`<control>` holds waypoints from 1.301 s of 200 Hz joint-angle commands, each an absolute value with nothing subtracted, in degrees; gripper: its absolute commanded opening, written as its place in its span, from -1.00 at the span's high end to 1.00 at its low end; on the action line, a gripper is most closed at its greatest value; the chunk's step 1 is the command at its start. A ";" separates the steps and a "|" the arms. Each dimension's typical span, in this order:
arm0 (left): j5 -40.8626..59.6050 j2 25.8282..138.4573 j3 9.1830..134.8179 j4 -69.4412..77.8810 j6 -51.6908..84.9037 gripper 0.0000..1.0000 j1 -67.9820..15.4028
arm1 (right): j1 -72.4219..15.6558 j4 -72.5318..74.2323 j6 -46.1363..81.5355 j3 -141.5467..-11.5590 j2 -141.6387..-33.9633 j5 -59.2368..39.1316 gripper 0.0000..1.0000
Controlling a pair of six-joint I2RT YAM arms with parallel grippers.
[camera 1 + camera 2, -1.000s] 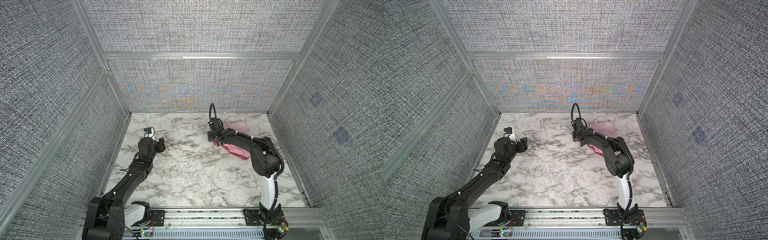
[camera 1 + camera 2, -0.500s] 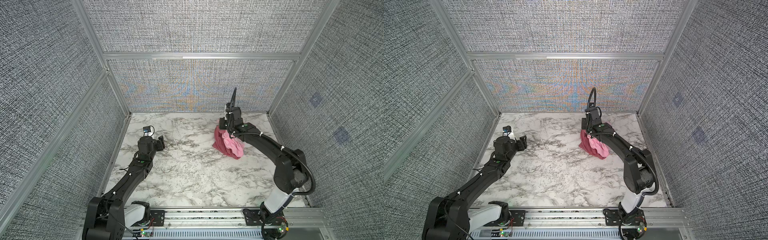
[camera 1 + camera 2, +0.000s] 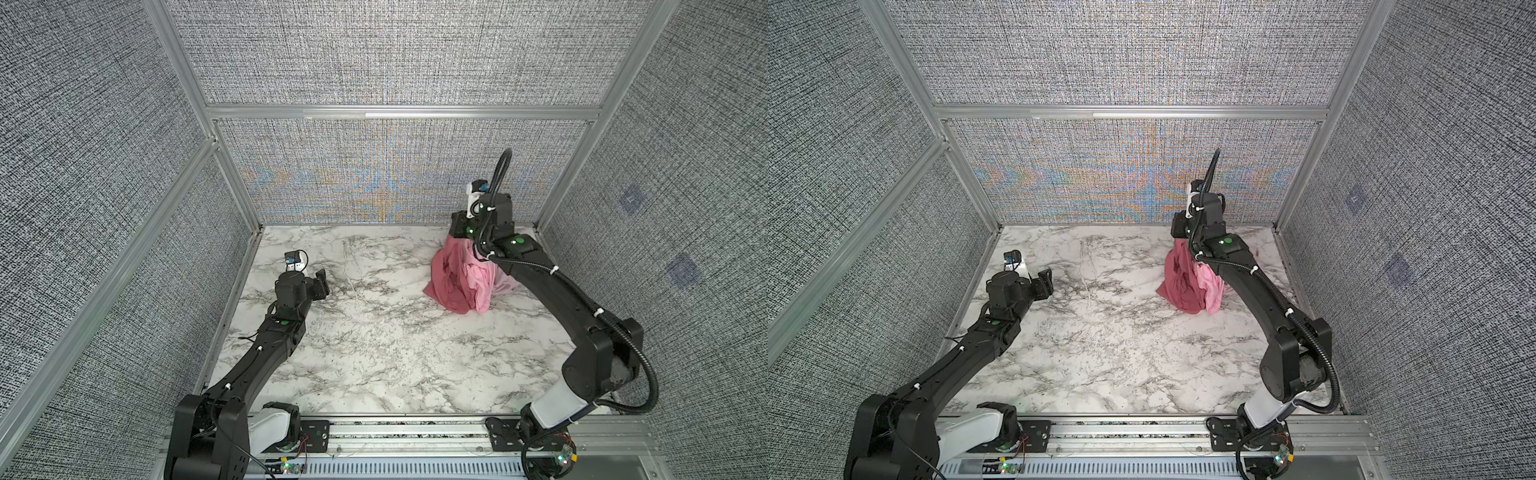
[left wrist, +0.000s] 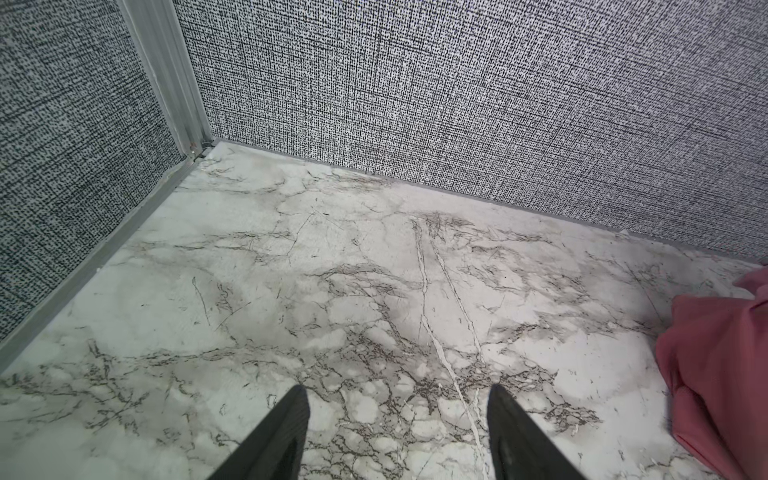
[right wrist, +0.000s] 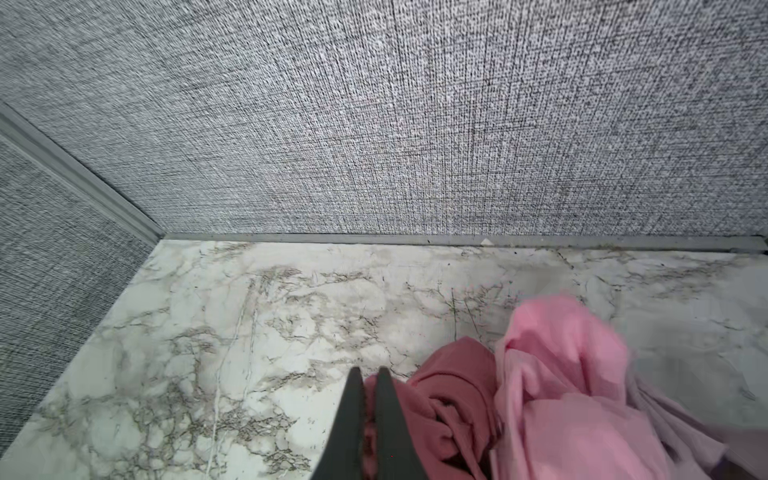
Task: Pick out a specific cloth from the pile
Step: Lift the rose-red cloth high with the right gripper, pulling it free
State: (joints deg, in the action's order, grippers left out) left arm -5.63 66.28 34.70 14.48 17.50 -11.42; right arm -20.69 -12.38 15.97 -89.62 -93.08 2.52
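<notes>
Right now the right gripper (image 5: 365,370) is clamped tight on the top of the cloth (image 3: 446,278), up near the back wall (image 3: 374,174). The cloth hangs from it like a tent, its lower end resting on the table (image 3: 374,353). The pile (image 3: 484,284) leans against it on the right arm's side, touching it, its bright pink drawn up alongside. Over on the left, the left gripper (image 4: 395,390) hovers spread apart, holding nothing, well apart from the cloth
</notes>
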 commanded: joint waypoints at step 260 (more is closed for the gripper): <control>-9.07 52.22 41.07 2.58 19.47 -0.39 -11.37 | -25.93 -15.80 26.88 -141.33 -105.71 -40.70 1.00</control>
State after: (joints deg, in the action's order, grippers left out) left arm -7.44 53.89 39.77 6.52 19.03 -11.42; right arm -24.95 -15.22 26.79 -140.55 -105.19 -39.46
